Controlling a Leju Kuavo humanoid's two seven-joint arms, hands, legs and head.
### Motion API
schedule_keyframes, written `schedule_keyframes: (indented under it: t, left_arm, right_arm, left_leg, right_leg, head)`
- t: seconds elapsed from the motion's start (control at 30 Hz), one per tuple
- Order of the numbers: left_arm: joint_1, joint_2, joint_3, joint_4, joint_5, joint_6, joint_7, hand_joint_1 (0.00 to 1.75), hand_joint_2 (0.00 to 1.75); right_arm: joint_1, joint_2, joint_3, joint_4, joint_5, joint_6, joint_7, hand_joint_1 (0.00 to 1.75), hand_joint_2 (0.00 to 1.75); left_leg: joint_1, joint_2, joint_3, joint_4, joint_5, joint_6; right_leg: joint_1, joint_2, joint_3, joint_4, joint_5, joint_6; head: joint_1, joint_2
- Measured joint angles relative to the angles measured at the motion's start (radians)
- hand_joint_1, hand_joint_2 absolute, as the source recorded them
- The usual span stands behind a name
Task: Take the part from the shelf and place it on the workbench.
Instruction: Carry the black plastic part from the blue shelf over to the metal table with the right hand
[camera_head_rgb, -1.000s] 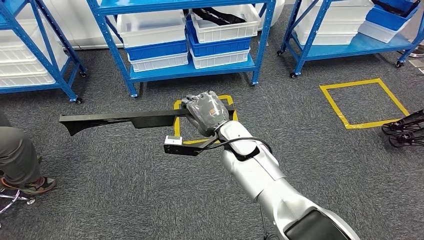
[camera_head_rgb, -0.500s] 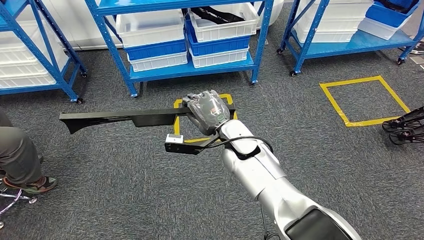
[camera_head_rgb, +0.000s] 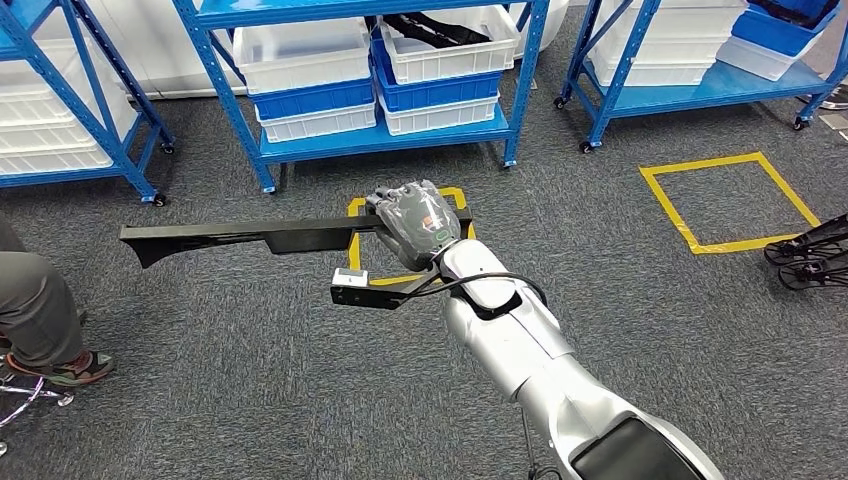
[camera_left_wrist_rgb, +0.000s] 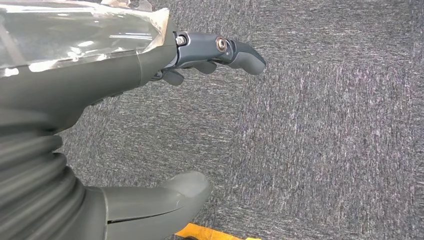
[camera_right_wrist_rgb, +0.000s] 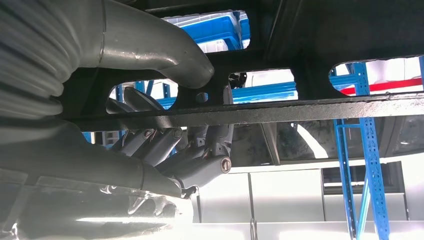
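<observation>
Right now the right hand (camera_head_rgb: 418, 224) grasps the part (camera_head_rgb: 250, 238) — a long, flat black piece with slotted cut-outs — by one end, so that the rest of it reaches well out to the hand's left, level above the grey carpet (camera_head_rgb: 250, 380). From the right wrist view the thumb (camera_right_wrist_rgb: 165, 47) lies across one face of the part (camera_right_wrist_rgb: 320, 107) while the fingers (camera_right_wrist_rgb: 200, 167) curl round the other, clamping its edge between them. Just beneath the hand, a yellow taped square (camera_head_rgb: 355, 245) marks the floor; a second taped square (camera_head_rgb: 725, 205) lies well off to the hand's right. Ahead of the hand stands a blue shelf (camera_head_rgb: 380, 140) stacked with white and blue bins (camera_head_rgb: 305, 60). A person's leg and shoe (camera_head_rgb: 45, 330) show far to the left, beyond the part's free end.

The left hand (camera_left_wrist_rgb: 125, 105) hangs over the carpet with nothing in it — thumb (camera_left_wrist_rgb: 155, 200) and fingers (camera_left_wrist_rgb: 235, 50) set apart.
</observation>
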Motion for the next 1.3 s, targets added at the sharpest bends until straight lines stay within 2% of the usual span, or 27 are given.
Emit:
schedule_keyframes:
  t: [0.27, 0.33, 0.4, 0.47, 0.53, 0.6, 0.63, 0.67, 0.7, 0.77, 0.8, 0.83, 0.93, 0.97, 1.0, 1.03, 1.1, 1.13, 1.17, 1.2, 1.27, 1.3]
  left_arm:
    - [0.000, 0.004, 0.000, 0.000, -0.001, 0.002, 0.009, 0.00, 1.75]
    - [0.000, 0.004, 0.000, 0.000, -0.001, 0.003, 0.011, 0.00, 1.75]
    - [-0.001, 0.004, 0.000, 0.000, -0.001, 0.005, 0.011, 0.00, 1.75]
    - [-0.002, 0.002, 0.001, 0.000, -0.001, 0.008, 0.011, 0.00, 1.75]
    - [-0.005, 0.000, 0.001, 0.000, -0.001, 0.009, 0.010, 0.00, 1.75]
    - [-0.006, 0.000, 0.002, 0.000, 0.000, 0.009, 0.009, 0.00, 1.75]
    - [-0.006, -0.001, 0.002, 0.000, 0.000, 0.009, 0.009, 0.00, 1.75]
    - [-0.006, -0.002, 0.002, 0.000, 0.000, 0.008, 0.008, 0.00, 1.75]
    - [-0.006, -0.002, 0.002, 0.000, 0.000, 0.008, 0.008, 0.00, 1.75]
    - [-0.007, -0.002, 0.003, -0.001, 0.001, 0.007, 0.007, 0.00, 1.75]
    - [-0.008, -0.001, 0.003, -0.001, 0.001, 0.006, 0.006, 0.00, 1.75]
    - [-0.008, 0.001, 0.003, -0.002, 0.001, 0.005, 0.005, 0.00, 1.75]
    - [-0.006, 0.000, 0.007, -0.002, 0.001, 0.002, 0.005, 0.00, 1.75]
    - [-0.006, 0.000, 0.010, -0.002, 0.001, 0.002, 0.005, 0.00, 1.75]
    - [-0.005, 0.000, 0.012, -0.002, 0.002, 0.002, 0.006, 0.00, 1.75]
    - [-0.005, 0.001, 0.014, -0.002, 0.002, 0.002, 0.006, 0.00, 1.75]
    - [-0.005, 0.002, 0.017, -0.002, 0.003, 0.002, 0.007, 0.00, 1.75]
    - [-0.005, 0.002, 0.018, -0.002, 0.004, 0.002, 0.007, 0.00, 1.75]
    - [-0.005, 0.003, 0.018, -0.002, 0.005, 0.002, 0.008, 0.00, 1.75]
    - [-0.005, 0.003, 0.019, -0.002, 0.006, 0.002, 0.008, 0.00, 1.75]
    - [-0.007, 0.005, 0.019, -0.002, 0.008, 0.002, 0.008, 0.00, 1.75]
    - [-0.008, 0.005, 0.019, -0.002, 0.009, 0.002, 0.008, 0.00, 1.75]
  right_arm:
    - [0.000, 0.005, 0.004, 0.005, 0.004, 0.000, 0.010, 1.71, 1.75]
    - [0.000, 0.009, 0.004, 0.005, 0.005, 0.002, 0.012, 1.71, 1.75]
    - [-0.001, 0.016, 0.004, 0.005, 0.007, 0.004, 0.014, 1.71, 1.75]
    - [-0.003, 0.021, 0.004, 0.005, 0.010, 0.006, 0.016, 1.71, 1.75]
    - [-0.008, 0.022, 0.005, 0.005, 0.011, 0.008, 0.017, 1.71, 1.75]
    - [-0.011, 0.020, 0.005, 0.006, 0.011, 0.011, 0.019, 1.71, 1.75]
    - [-0.011, 0.019, 0.005, 0.007, 0.011, 0.013, 0.020, 1.71, 1.75]
    - [-0.011, 0.018, 0.005, 0.008, 0.011, 0.016, 0.020, 1.71, 1.75]
    - [-0.011, 0.017, 0.005, 0.009, 0.011, 0.017, 0.020, 1.71, 1.75]
    - [-0.014, 0.018, 0.006, 0.009, 0.011, 0.019, 0.021, 1.71, 1.75]
    - [-0.016, 0.020, 0.006, 0.009, 0.011, 0.020, 0.021, 1.71, 1.75]
    - [-0.018, 0.022, 0.006, 0.008, 0.012, 0.021, 0.022, 1.71, 1.75]
    - [-0.019, 0.027, 0.007, 0.008, 0.012, 0.025, 0.024, 1.71, 1.75]
    - [-0.019, 0.029, 0.007, 0.008, 0.012, 0.027, 0.024, 1.71, 1.75]
    - [-0.019, 0.031, 0.007, 0.008, 0.012, 0.028, 0.024, 1.71, 1.75]
    - [-0.019, 0.033, 0.007, 0.008, 0.012, 0.029, 0.024, 1.71, 1.75]
    - [-0.018, 0.036, 0.008, 0.009, 0.012, 0.030, 0.024, 1.71, 1.75]
    - [-0.018, 0.036, 0.008, 0.009, 0.012, 0.032, 0.024, 1.71, 1.75]
    - [-0.017, 0.037, 0.009, 0.010, 0.012, 0.034, 0.024, 1.71, 1.75]
    - [-0.017, 0.038, 0.010, 0.010, 0.012, 0.036, 0.024, 1.71, 1.75]
    - [-0.019, 0.043, 0.011, 0.010, 0.012, 0.038, 0.024, 1.71, 1.75]
    - [-0.020, 0.045, 0.012, 0.010, 0.012, 0.039, 0.024, 1.71, 1.75]
  left_leg:
    - [-0.001, 0.000, -0.008, 0.010, -0.004, 0.006]
    - [-0.002, 0.000, -0.011, 0.014, -0.006, 0.010]
    - [-0.003, 0.000, -0.009, 0.009, -0.005, 0.016]
    - [0.001, 0.004, 0.002, -0.014, 0.007, 0.025]
    - [0.005, 0.007, 0.007, -0.031, 0.018, 0.031]
    - [0.006, 0.007, 0.000, -0.033, 0.023, 0.030]
    - [0.007, 0.007, -0.004, -0.032, 0.026, 0.026]
    - [0.009, 0.007, -0.009, -0.032, 0.030, 0.021]
    - [0.012, 0.007, -0.014, -0.030, 0.034, 0.016]
    - [0.018, 0.006, -0.030, -0.016, 0.040, -0.001]
    - [0.019, 0.006, -0.038, -0.008, 0.042, -0.010]
    - [0.019, 0.006, -0.043, -0.003, 0.044, -0.019]
    - [0.028, 0.007, -0.048, -0.009, 0.057, -0.039]
    - [0.031, 0.007, -0.055, 0.003, 0.044, -0.041]
    - [0.033, 0.007, -0.070, 0.037, 0.015, -0.041]
    - [0.032, 0.007, -0.092, 0.094, -0.029, -0.038]
    - [0.024, 0.006, -0.140, 0.241, -0.116, -0.031]
    - [0.019, 0.006, -0.150, 0.290, -0.140, -0.026]
    - [0.013, 0.006, -0.142, 0.304, -0.146, -0.018]
    - [0.006, 0.005, -0.114, 0.277, -0.138, -0.006]
    - [-0.009, 0.003, -0.024, 0.156, -0.109, 0.025]
    - [-0.018, 0.004, 0.010, 0.105, -0.099, 0.039]
  right_leg:
    - [-0.006, 0.000, -0.001, 0.000, 0.002, 0.004]
    - [-0.007, 0.000, -0.002, -0.001, 0.003, 0.006]
    - [-0.005, 0.000, -0.001, -0.005, 0.004, 0.013]
    - [-0.004, 0.000, -0.008, 0.009, -0.010, 0.019]
    - [-0.007, -0.001, -0.048, 0.098, -0.062, 0.017]
    - [-0.015, 0.000, -0.106, 0.231, -0.121, 0.019]
    - [-0.020, -0.001, -0.121, 0.269, -0.134, 0.026]
    - [-0.025, -0.001, -0.120, 0.273, -0.132, 0.035]
    - [-0.031, -0.001, -0.098, 0.237, -0.117, 0.048]
    - [-0.043, -0.002, -0.028, 0.104, -0.073, 0.073]
    - [-0.045, -0.001, -0.004, 0.054, -0.055, 0.075]
    - [-0.044, 0.000, 0.006, 0.028, -0.045, 0.071]
    - [-0.038, 0.002, -0.002, 0.034, -0.029, 0.035]
    - [-0.037, 0.002, -0.006, 0.036, -0.022, 0.024]
    - [-0.035, 0.001, -0.011, 0.036, -0.015, 0.014]
    - [-0.032, 0.001, -0.017, 0.036, -0.009, 0.005]
    - [-0.019, 0.000, -0.028, 0.037, 0.000, -0.007]
    - [-0.012, 0.000, -0.033, 0.037, 0.003, -0.011]
    - [-0.004, 0.000, -0.037, 0.037, 0.006, -0.014]
    - [0.002, 0.000, -0.040, 0.037, 0.009, -0.016]
    - [0.012, 0.001, -0.042, 0.036, 0.012, -0.017]
    - [0.014, 0.001, -0.042, 0.035, 0.014, -0.015]
  head:
    - [-0.001, 0.000]
    - [0.000, 0.000]
    - [-0.001, 0.000]
    - [0.001, 0.000]
    - [0.003, 0.000]
    - [0.004, 0.000]
    - [0.004, 0.000]
    - [0.004, 0.000]
    - [0.004, 0.000]
    - [0.006, 0.000]
    - [0.007, 0.000]
    - [0.006, 0.000]
    - [0.000, 0.000]
    - [-0.002, 0.000]
    - [-0.004, 0.000]
    - [-0.007, 0.000]
    - [-0.010, 0.000]
    - [-0.011, 0.000]
    - [-0.011, 0.000]
    - [-0.011, 0.000]
    - [-0.010, 0.000]
    - [-0.007, 0.000]
